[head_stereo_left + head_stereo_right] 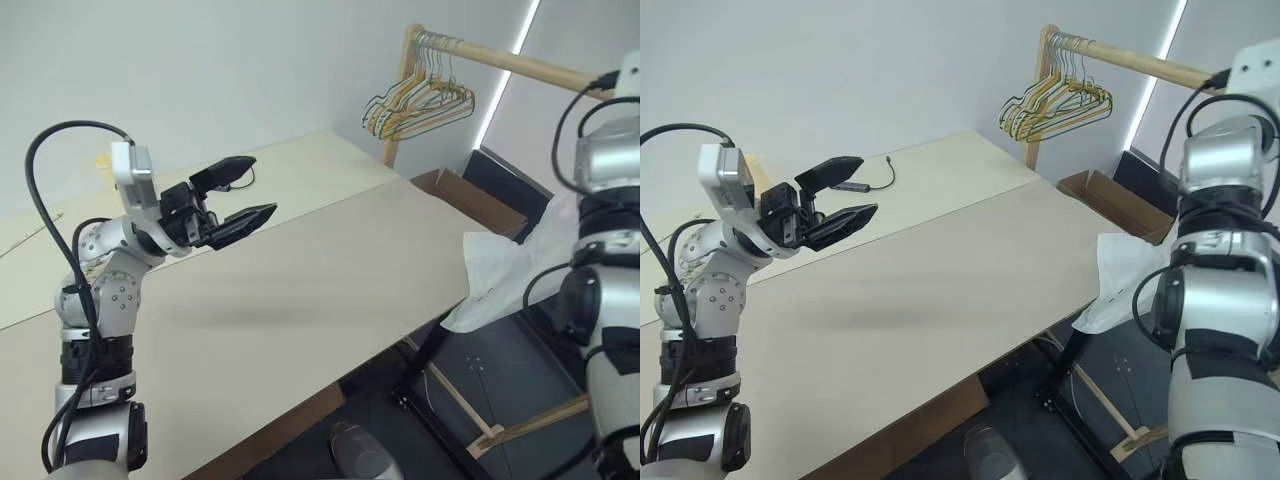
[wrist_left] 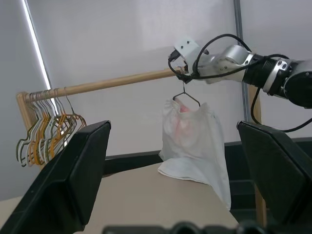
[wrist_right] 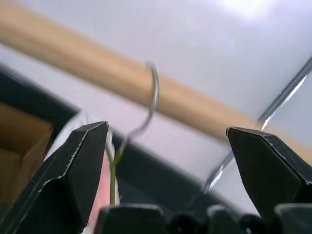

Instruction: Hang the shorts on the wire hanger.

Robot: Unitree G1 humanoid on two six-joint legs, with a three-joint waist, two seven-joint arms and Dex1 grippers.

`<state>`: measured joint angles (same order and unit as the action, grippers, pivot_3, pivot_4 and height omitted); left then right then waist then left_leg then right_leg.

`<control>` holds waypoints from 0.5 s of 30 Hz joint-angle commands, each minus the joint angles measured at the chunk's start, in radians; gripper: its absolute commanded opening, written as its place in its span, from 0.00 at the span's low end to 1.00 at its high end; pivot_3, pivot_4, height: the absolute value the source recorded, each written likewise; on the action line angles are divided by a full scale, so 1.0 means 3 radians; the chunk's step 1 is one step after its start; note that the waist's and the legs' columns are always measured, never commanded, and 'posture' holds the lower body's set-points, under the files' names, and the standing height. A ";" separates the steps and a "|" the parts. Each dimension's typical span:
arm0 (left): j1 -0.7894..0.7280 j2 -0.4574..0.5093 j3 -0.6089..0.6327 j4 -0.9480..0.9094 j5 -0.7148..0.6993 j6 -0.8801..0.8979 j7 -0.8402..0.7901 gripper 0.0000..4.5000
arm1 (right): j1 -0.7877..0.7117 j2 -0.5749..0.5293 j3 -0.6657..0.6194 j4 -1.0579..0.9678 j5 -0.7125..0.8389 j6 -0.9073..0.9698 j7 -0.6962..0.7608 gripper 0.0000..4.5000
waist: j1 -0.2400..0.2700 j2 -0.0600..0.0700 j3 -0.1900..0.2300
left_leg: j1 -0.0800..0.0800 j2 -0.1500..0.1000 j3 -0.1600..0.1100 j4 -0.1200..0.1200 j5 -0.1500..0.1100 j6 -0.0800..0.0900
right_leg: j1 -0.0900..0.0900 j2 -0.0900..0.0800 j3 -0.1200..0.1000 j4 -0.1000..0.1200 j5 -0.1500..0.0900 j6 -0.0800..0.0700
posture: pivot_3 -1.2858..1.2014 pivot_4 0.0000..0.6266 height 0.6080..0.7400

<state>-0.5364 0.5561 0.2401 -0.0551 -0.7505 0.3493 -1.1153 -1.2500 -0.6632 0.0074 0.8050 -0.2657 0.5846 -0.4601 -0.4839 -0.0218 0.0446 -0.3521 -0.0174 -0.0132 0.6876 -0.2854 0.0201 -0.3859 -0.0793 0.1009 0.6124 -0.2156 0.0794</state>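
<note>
Left claw (image 1: 240, 192) spread wide and empty, held above the pale worktop (image 1: 300, 290) and aimed toward the clothes rail. Bunch of yellow, green and beige hangers (image 1: 418, 102) crowded at the near end of the wooden rail (image 2: 117, 81), well apart from the task's things. Further along, shorts (image 2: 192, 139) draped over the wire hanger (image 2: 185, 95), its small hook looped over the rail, lower hem sagging down to the worktop's edge and apparently resting there. Judging by the soft folds and limp hang: light, floppy cloth, no stiffness, likely to slide along bare thin wire if nudged sideways; pink-tinged gathered waistband at the top probably the thickest, surest place to pinch, legs too loose to control. Wire itself judged springy and thin, easily swung or unhooked by a bump; best taken at the neck just below the hook. Right claw (image 3: 165, 141) spread wide, nothing between its fingers, hook and rail directly ahead and not touched. Hanging judged essentially done. No brand, label or legible writing anywhere on cloth, hangers or rail.
</note>
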 commanded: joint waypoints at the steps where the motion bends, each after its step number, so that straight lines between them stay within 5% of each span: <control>1: 0.0036 0.0033 0.0169 -0.0085 -0.0125 -0.0012 0.0041 1.00 | 0.0063 0.0052 0.0280 -0.0500 -0.0279 -0.0360 0.0125 0.99 | 0.0000 0.0000 0.0000 | 0.0001 0.0000 0.0000 0.0000 0.0000 0.0000 | 0.0000 0.0000 0.0000 0.0001 0.0002 -0.0003 | 0.39 0.00 1.00; 9: 0.0487 0.0183 0.0354 -0.0258 -0.0055 0.0021 0.0260 1.00 | 0.0311 0.0285 0.0624 -0.1076 -0.0479 -0.0745 0.0730 0.99 | 0.0049 0.0000 0.0000 | 0.0014 0.0003 -0.0003 0.0000 0.0000 0.0000 | -0.0003 0.0002 -0.0003 0.0003 0.0009 -0.0014 | 0.42 0.00 1.00; 15: 0.1168 0.0422 0.0597 -0.0649 -0.0007 0.0240 0.0626 1.00 | 0.0810 0.0396 0.0729 -0.1813 -0.0008 -0.1219 0.2011 0.99 | 0.0244 0.0000 0.0000 | 0.0016 0.0005 -0.0010 -0.0001 0.0000 0.0000 | -0.0011 0.0004 -0.0008 0.0005 0.0011 -0.0015 | 0.45 0.00 1.00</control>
<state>-0.2059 0.6613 0.3767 -0.1902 -0.7483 0.4020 -0.9623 -1.0048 -0.5398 0.2227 0.3465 -0.3008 0.2738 0.0456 -0.4105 -0.0219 0.0446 -0.3473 -0.0162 -0.0168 0.6872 -0.2854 0.0201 -0.3899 -0.0782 0.0980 0.6142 -0.2123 0.0747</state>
